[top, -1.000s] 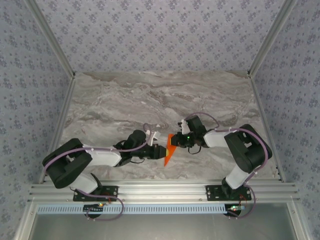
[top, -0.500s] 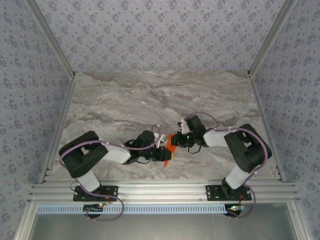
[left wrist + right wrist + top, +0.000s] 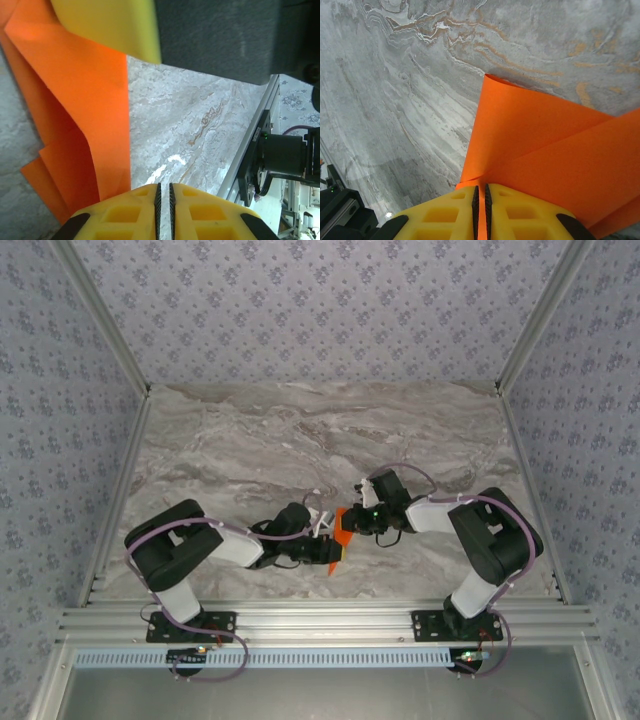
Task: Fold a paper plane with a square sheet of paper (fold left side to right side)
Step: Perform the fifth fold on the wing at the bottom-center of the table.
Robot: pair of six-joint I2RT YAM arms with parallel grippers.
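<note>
The sheet of paper is bright orange, creased into overlapping flaps, and lies between the two grippers near the table's front middle. My right gripper is shut on its edge; in the right wrist view the paper runs right between the pads of the right gripper. My left gripper sits at the paper's lower left end. Its jaws stand shut with only marble showing in the thin slit, and the folded paper rises just to their left. The right gripper's yellow finger hangs over the paper.
The marble table spreads behind the grippers, walled by patterned panels. An aluminium rail runs along the near edge with both arm bases on it, and the rail lies close to the left gripper.
The left arm pulled its elbow in and its gripper moved down by the paper's lower tip. The right gripper kept its hold and place.
</note>
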